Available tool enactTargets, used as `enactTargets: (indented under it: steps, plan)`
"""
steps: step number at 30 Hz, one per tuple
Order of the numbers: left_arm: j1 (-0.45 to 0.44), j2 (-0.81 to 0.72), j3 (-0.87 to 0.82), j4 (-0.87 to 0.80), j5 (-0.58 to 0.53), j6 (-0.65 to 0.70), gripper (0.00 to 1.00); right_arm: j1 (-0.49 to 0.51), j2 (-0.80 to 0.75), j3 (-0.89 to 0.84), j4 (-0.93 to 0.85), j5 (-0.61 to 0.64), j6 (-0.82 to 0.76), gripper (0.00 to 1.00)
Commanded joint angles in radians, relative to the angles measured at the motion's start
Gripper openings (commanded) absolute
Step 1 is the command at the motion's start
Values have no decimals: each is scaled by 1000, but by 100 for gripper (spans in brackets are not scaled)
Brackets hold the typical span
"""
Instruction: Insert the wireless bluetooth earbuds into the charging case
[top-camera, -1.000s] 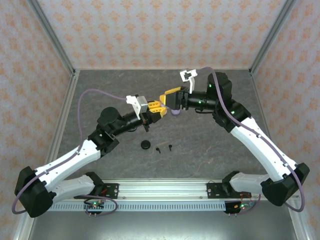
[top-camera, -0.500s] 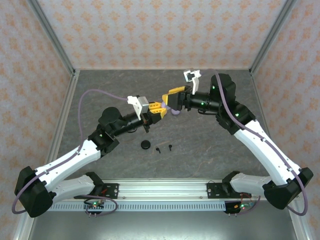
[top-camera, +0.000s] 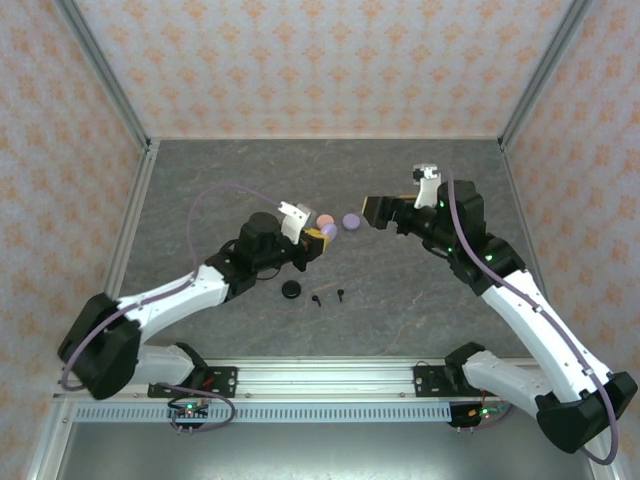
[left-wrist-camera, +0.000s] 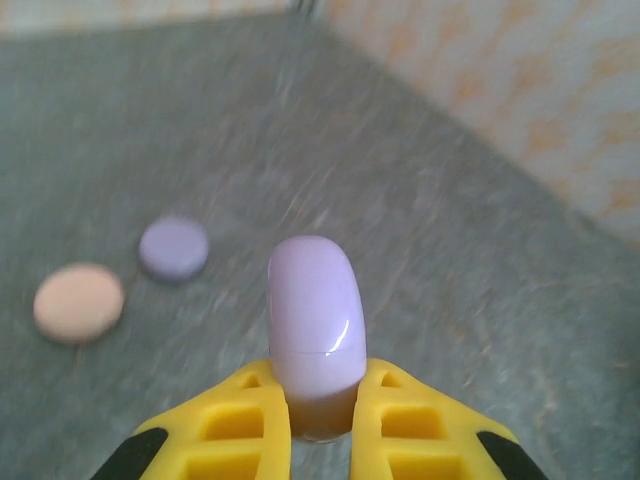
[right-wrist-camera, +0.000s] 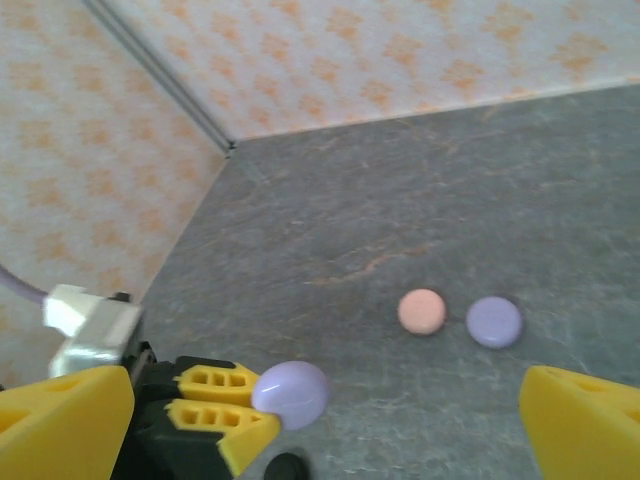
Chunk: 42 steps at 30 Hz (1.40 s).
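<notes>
Since a second ago the right gripper (top-camera: 385, 212) has let go of the glossy lilac round plastic case (top-camera: 329, 232) and drawn back. The left arm has swung aside, uncovering a pale pink round plastic case (top-camera: 324, 219) lying flat.

From above, the table (top-camera: 420, 290) is a dark grey, stone-mottled surface. It is shut in by cream walls with an orange motif (top-camera: 300, 60), and a metal rail (top-camera: 320, 375) runs along the near edge. The left gripper (top-camera: 318, 240) holds the glossy lilac case just on the near side of the pink case. A second lilac round case (top-camera: 351, 219) lies just beside the pink case, toward the right gripper. A black round case (top-camera: 291, 289) sits well nearer the arm bases than the pink case. Next to it lie two tiny black stemmed earbuds (top-camera: 317, 299), the second earbud (top-camera: 341, 295) close by, both outside any case. That makes four cases and two earbuds.

In the blurred left wrist view, the yellow fingers (left-wrist-camera: 385, 420) are clamped on the lilac case, which stands edge-on with its seam showing. The pink case lies beyond it.

In the right wrist view, the jaws are spread wide with nothing between them, and the pink case is well ahead.
</notes>
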Motion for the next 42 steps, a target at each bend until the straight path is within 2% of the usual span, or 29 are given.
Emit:
enactTargets:
  steps: [1,4,8,15,21,25,27,34,42]
  plan:
    - [28,96,20,-53,-19,-96,0,-18,-21,-31,68,61,42,99]
    - [49,215,59,-79,2,-151,0,-23,-12,-44,65,50,54,99]
    - [62,337,80,-26,50,-208,0,-24,8,-48,52,47,65,99]
    - [72,419,116,-26,30,-243,0,-27,32,-46,46,38,67,99]
    - [84,442,126,-59,19,-246,23,-26,45,-41,37,28,66,99]
    - [88,434,126,-71,8,-240,36,-27,60,-27,10,10,38,99]
    - [92,418,124,-84,-9,-231,38,-27,65,-22,-5,-9,18,99]
    - [116,318,123,-133,-48,-193,47,-17,91,-23,-99,-67,-26,90]
    - [159,160,106,-192,-98,-165,56,126,146,-19,-145,-8,-104,89]
